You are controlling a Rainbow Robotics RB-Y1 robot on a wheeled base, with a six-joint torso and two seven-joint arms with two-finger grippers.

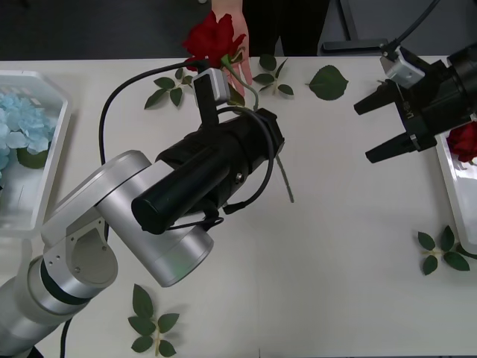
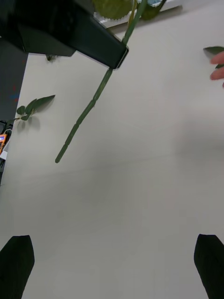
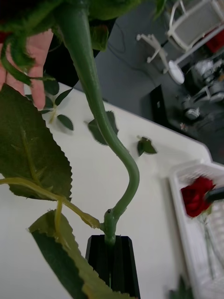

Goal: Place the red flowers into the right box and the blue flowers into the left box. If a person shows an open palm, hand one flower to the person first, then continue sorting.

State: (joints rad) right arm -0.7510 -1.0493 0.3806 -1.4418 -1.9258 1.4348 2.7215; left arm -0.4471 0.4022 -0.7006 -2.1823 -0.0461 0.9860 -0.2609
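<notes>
My left gripper is shut on the green stem of a red flower, holding it up over the table's far side. Its bloom is right at a person's open hand reaching over the far edge; I cannot tell whether they touch. The stem hangs down past my left arm. My right gripper hovers open and empty beside the right box, where another red flower lies. The left box at the far left holds blue flowers.
Loose green leaf sprigs lie near the far edge, by the right box and at the front. My left arm spans the table's middle. Bare tabletop lies between it and the right box.
</notes>
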